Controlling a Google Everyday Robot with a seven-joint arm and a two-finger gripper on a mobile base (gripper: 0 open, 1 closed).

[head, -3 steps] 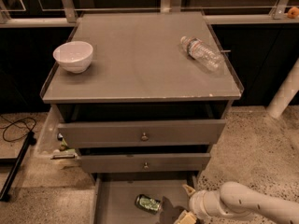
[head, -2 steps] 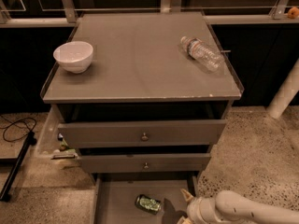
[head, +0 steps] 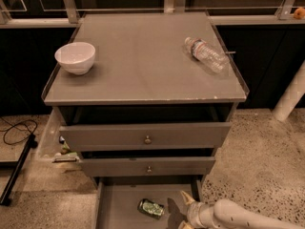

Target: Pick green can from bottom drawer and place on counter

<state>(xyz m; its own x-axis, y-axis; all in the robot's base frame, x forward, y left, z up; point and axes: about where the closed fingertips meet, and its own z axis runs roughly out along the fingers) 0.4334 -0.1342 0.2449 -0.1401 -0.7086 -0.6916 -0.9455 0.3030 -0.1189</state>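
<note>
edged leftward, the tool [head: 184,213] spreads empty beside the green can [head: 151,208] in the bottom drawer [head: 119,210].

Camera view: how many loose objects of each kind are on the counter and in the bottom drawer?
White bowl: 1, on the counter
Water bottle: 1, on the counter
Green can: 1, in the bottom drawer
Total: 3
The gripper is open beside the can.

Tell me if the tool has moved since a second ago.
Yes. The tool has shifted left, closer to the green can lying in the bottom drawer.
</note>
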